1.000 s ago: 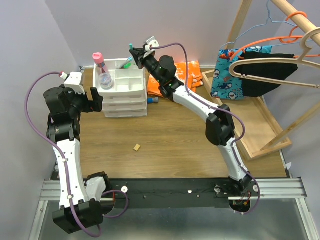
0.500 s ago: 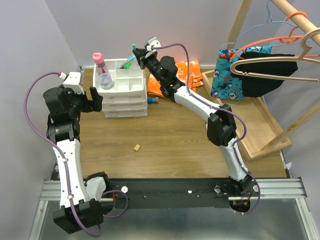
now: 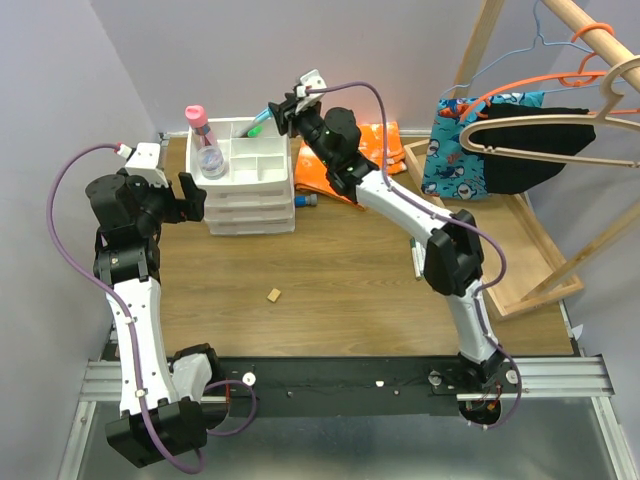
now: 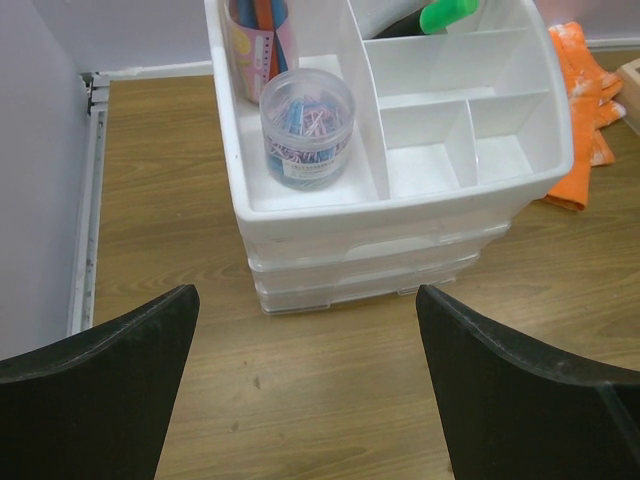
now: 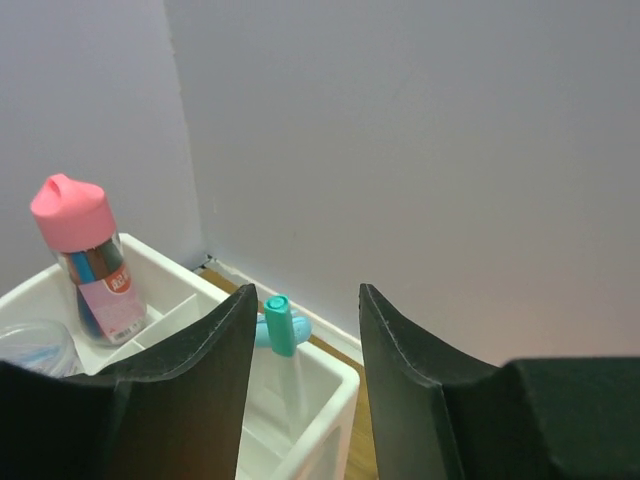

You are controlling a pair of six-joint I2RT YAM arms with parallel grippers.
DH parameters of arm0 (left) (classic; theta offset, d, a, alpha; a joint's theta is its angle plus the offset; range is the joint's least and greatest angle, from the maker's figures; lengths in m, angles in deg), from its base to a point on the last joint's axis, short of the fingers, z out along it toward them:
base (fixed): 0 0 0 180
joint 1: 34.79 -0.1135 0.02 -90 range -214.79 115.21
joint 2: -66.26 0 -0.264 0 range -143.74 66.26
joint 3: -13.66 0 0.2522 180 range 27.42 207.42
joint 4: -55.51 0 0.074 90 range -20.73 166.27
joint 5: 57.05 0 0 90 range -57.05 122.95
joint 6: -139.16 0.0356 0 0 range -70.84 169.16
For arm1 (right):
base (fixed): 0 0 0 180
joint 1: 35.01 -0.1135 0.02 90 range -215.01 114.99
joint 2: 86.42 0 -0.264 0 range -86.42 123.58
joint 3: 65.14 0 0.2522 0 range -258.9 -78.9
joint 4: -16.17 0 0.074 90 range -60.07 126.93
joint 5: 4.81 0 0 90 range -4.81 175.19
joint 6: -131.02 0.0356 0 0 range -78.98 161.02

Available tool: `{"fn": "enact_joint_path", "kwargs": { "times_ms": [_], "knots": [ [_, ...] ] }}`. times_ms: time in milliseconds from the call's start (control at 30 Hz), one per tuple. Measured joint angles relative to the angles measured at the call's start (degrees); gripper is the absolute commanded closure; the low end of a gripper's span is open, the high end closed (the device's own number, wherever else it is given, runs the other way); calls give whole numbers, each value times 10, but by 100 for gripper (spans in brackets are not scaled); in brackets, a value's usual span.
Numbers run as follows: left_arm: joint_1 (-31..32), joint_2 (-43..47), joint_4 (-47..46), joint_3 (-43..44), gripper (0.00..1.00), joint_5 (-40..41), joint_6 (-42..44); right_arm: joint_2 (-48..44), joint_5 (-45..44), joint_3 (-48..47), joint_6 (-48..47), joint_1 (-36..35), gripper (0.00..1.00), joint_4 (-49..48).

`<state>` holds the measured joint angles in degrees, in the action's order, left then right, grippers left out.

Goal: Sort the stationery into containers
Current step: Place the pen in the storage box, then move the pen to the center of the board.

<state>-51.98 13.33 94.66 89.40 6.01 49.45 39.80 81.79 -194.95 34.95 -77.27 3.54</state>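
The white three-drawer unit (image 3: 250,200) stands at the back left, and its top tray (image 4: 400,200) is divided into compartments. A pink-capped bottle (image 3: 205,150) and a jar of paper clips (image 4: 307,125) sit in the left compartment. My right gripper (image 3: 283,108) hovers open over the back right compartment. A teal-capped white pen (image 5: 281,325) leans there between the fingers, touching neither. The right gripper's (image 5: 305,295) jaws stand apart. A green marker cap (image 4: 447,13) shows in that same area. My left gripper (image 3: 192,197) is open and faces the unit's left side. A blue-capped tube (image 3: 310,200) lies on the table beside the drawers.
An orange cloth (image 3: 375,145) lies right of the unit under my right arm. A slim white pen (image 3: 415,258) rests by the right arm's elbow. A small tan block (image 3: 273,294) lies mid-table. A wooden rack (image 3: 530,260) with hangers stands on the right, and walls close the back and left.
My right gripper has shifted slightly right and opened, letting go of the teal-capped pen. The pen now stands in the back compartment. The left arm has not moved.
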Motion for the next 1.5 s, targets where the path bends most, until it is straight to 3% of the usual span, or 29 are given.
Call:
{"fn": "enact_joint_path", "kwargs": {
  "times_ms": [167, 367, 533, 633, 800, 1133, 1500],
  "knots": [
    [0, 0, -14, 0, 1, -8, -17, -68, -11, 19, 2, 0, 46, 48],
    [0, 2, -25, 0, 1, -13, -28, -182, -48, 29, 64, 7, 48, 218],
    [8, 4, -31, 0, 1, -15, -31, -253, -49, 121, 122, 35, 49, 376],
    [17, 5, -31, 0, 1, -18, -32, -247, -42, 186, 156, 58, 52, 491],
    [31, 10, -31, 0, 1, -21, -34, -231, -31, 300, 196, 91, 52, 603],
    [53, 14, -26, 0, 1, -20, -27, -230, -32, 393, 224, 148, 53, 664],
    [53, 14, -26, -2, 1, -20, -25, -206, -40, 411, 219, 228, 55, 663]
  ]
}}
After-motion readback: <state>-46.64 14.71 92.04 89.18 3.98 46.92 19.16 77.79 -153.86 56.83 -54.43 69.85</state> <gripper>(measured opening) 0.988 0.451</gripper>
